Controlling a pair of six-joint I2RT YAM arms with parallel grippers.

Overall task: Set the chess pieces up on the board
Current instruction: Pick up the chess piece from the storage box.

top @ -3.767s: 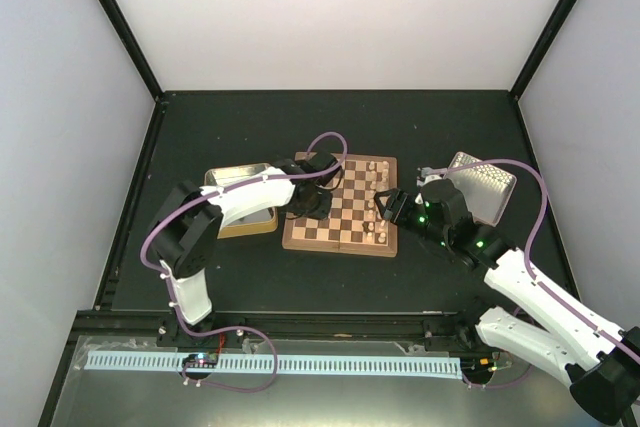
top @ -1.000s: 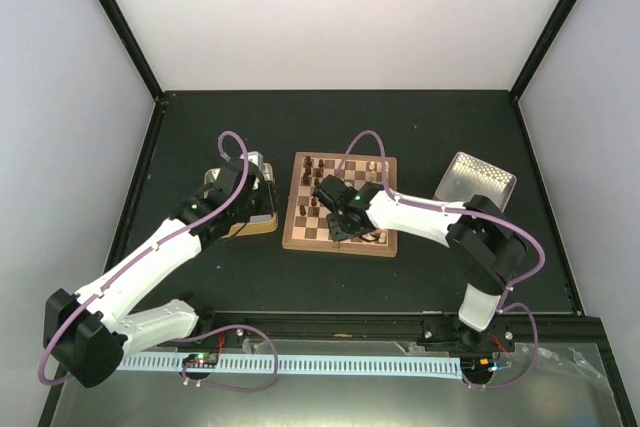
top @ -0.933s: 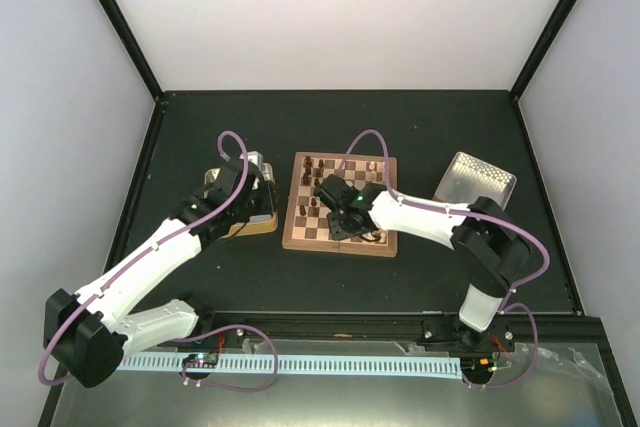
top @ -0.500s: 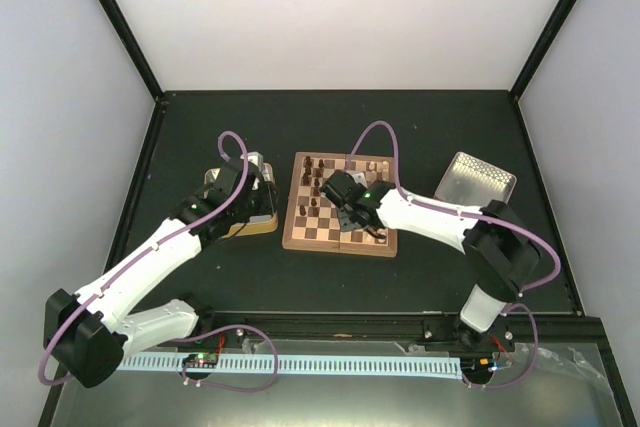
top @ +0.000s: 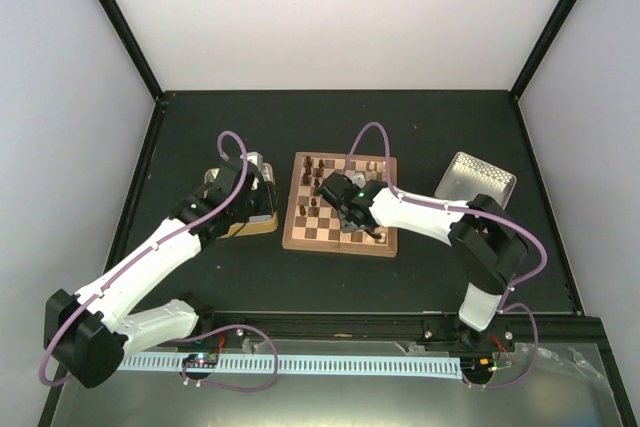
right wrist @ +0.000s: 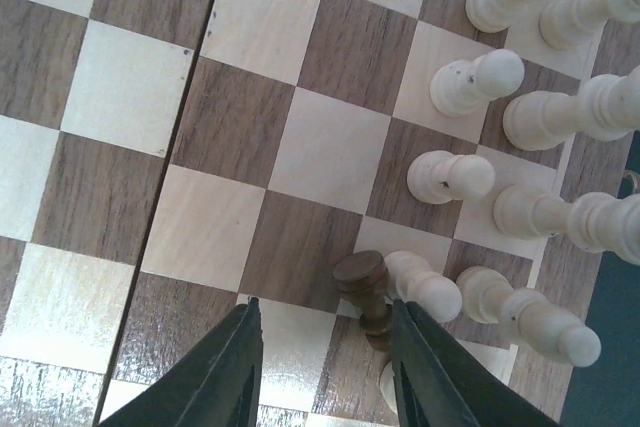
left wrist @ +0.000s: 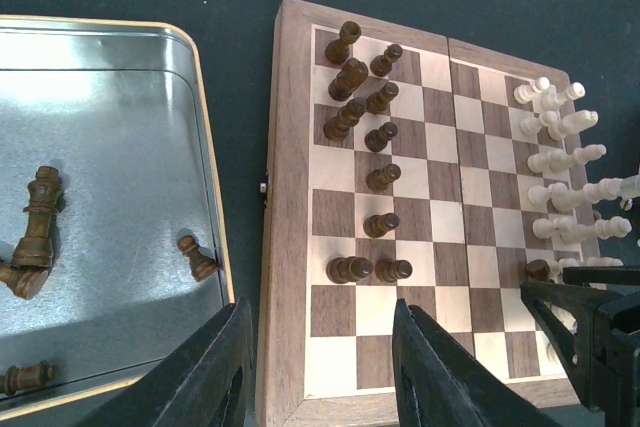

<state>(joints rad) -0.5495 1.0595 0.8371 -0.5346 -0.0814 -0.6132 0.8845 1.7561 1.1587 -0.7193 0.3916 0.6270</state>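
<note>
The left arm (top: 150, 257) stretches from its elbow at the near left corner diagonally up to the yellowish tin (left wrist: 110, 137). Its left claw (left wrist: 322, 309) hangs over the tin's right rim and the board's left border, fingers (left wrist: 215, 377) apart with nothing between them. The right arm (top: 420, 212) rises from its base, bends at the elbow near the counter's right side and reaches leftward, low across the board (left wrist: 287, 197). From the top camera its white link hides part of the board's right edge. The right claw (right wrist: 325, 305) points down at the squares beside the cream ranks with its fingers (right wrist: 228, 377) parted. A dark brown piece (right wrist: 365, 292) stands between them, well clear of one finger and close by the other; whether it touches that finger cannot be told. It stands just beside a cream pawn (right wrist: 425, 289), with more cream chessmen (right wrist: 480, 77) crowded along that edge. Dark chessmen (left wrist: 370, 137) stand in the two files at the board's opposite side. A few more dark pieces (left wrist: 38, 217) lie loose in the tin. The board sits mid-counter (top: 250, 127), the tin just beside its left edge and a silvery perforated tray (top: 478, 185) apart on its right.
</note>
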